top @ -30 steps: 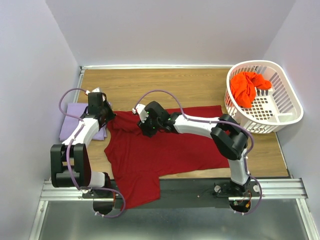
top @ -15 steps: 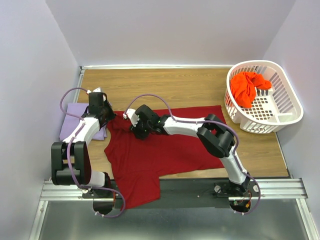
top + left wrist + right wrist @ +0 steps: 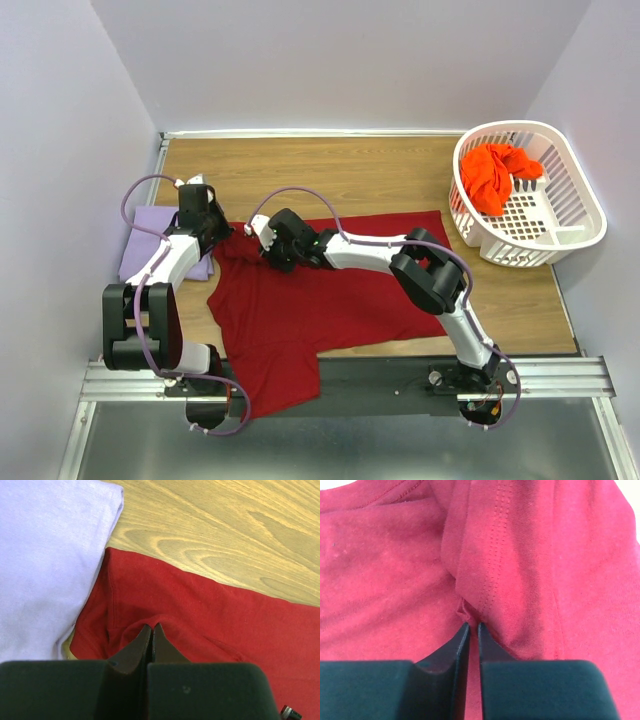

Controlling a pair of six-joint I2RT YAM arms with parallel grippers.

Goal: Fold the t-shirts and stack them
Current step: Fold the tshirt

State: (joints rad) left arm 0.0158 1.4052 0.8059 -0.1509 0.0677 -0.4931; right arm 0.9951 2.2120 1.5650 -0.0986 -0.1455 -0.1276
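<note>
The crimson t-shirt [image 3: 340,295] lies spread in the middle of the table [image 3: 380,175]. Its part at 6 o'clock hangs over the near edge, and the right arm [image 3: 375,250] hides some of its far edge. The lavender t-shirt [image 3: 140,250], at 9 o'clock, is partly under the left arm [image 3: 170,262]. The orange t-shirt [image 3: 495,175] lies in the basket [image 3: 585,205] at 2 o'clock. The left gripper [image 3: 151,628] is pressed together on a crimson fold. The right gripper [image 3: 470,626], nearly together, pinches a crimson ridge.

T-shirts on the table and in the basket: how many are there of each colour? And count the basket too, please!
dark red t-shirt: 1
lavender t-shirt: 1
orange-red t-shirt: 1
white basket: 1
Total: 4 things, 3 of them t-shirts
</note>
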